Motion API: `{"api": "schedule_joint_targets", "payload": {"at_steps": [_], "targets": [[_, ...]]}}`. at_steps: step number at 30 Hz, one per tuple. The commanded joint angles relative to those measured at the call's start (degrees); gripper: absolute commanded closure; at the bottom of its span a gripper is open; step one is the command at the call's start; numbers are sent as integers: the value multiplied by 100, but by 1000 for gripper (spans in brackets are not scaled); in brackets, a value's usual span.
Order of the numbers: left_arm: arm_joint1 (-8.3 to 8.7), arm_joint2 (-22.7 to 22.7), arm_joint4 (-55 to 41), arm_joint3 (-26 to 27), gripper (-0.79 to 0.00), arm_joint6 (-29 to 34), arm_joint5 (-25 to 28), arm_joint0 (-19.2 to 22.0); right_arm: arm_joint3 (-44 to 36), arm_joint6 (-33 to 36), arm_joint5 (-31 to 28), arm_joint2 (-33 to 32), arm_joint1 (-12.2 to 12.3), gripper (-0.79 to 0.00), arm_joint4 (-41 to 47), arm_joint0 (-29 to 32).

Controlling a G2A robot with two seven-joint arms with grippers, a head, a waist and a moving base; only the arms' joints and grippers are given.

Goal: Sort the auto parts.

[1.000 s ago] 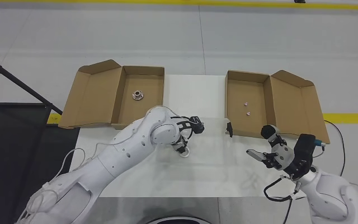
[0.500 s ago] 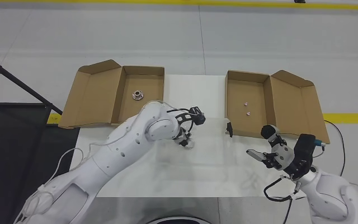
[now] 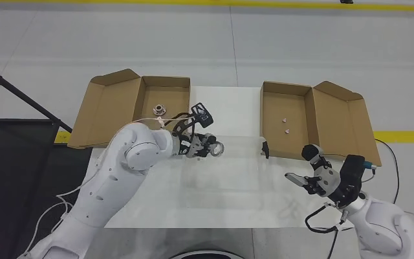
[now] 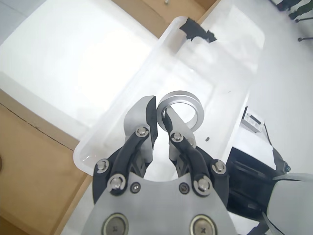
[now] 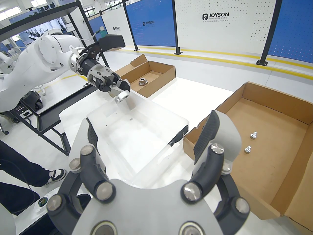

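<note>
A white table (image 3: pixel 226 110) carries a cardboard box at each end, both open with their lids folded outward. The left box (image 3: pixel 107 113) holds one flanged metal hub (image 3: pixel 158 110). The right box (image 3: pixel 294 133) holds two small bolts (image 3: pixel 283 120) (image 3: pixel 286 131) lying near each other on its floor.

Between the boxes lies a long clear plastic tray (image 4: pixel 122 94), its ends close to the boxes' walls. A torn black piece (image 4: pixel 195 31) sits at the tray's rim, at the end beside the right box. A dark speck (image 4: pixel 207 138) lies on the tray's floor.

The left gripper (image 4: pixel 159 110) hangs over the tray's end nearer the left box, clamped on a metal ring (image 4: pixel 182 95). One finger passes through the ring's hole and the other presses from outside, so the ring's wall is pinched between them. The ring is held clear of the tray floor. The left box's side wall rises between it and the hub.

The right gripper (image 5: pixel 151 118) hangs at the table's near edge, in front of the right box, fingers spread wide with nothing between them.
</note>
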State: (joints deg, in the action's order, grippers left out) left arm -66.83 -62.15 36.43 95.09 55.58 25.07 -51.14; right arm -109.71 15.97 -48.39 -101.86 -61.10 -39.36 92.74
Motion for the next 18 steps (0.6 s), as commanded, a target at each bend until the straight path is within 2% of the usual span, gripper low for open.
{"api": "schedule_joint_targets", "payload": {"at_steps": [1, 14, 18], "targets": [[36, -178, -175, 17, 0, -243, 209, -160, 0, 0, 0, 0, 0, -785, 0, 0], [48, -220, -208, 28, 0, -325, 277, -217, 0, 0, 0, 0, 0, -785, 0, 0], [15, -116, -324, 59, 0, -625, 42, -210, 0, 0, 0, 0, 0, -785, 0, 0]]}}
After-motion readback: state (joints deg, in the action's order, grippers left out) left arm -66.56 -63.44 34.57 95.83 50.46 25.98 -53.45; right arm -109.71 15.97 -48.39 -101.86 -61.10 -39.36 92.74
